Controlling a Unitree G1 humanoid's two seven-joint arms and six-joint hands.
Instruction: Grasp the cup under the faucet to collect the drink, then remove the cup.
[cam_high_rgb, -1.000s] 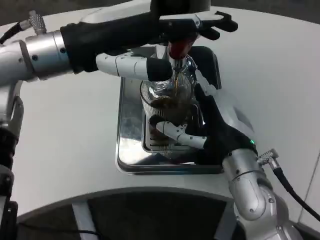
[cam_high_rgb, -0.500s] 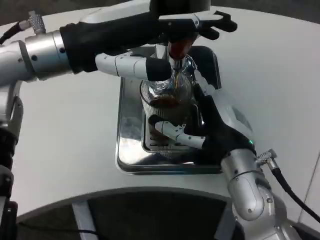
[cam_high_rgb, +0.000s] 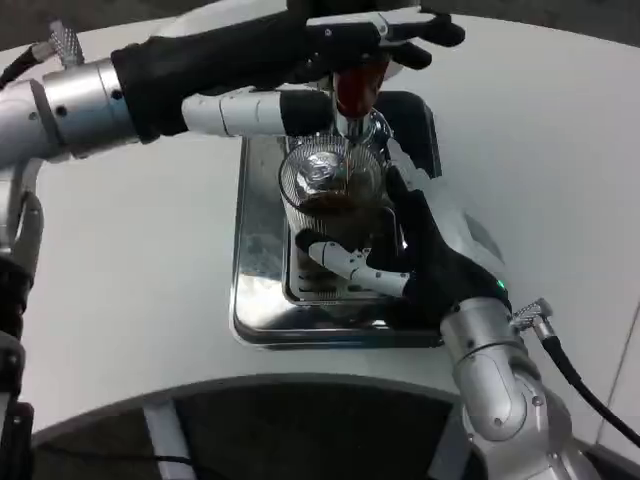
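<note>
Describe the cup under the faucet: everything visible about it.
The cup is clear ribbed plastic or glass, upright, with a round open rim seen from above. Dark brown drink fills its lower part. It stands over the slotted grate of the shiny metal drip tray, directly below the faucet. The right hand grips it, white and black fingers wrapped across its front and right side. The left hand is above at the faucet, not touching the cup.

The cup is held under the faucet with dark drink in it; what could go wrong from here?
1. The cup holds dark drink, so a tilt by the right hand as it removes the cup could spill into the metal tray.
2. The left hand reaches over the red faucet handle; if flow goes on, the cup may overfill.
</note>
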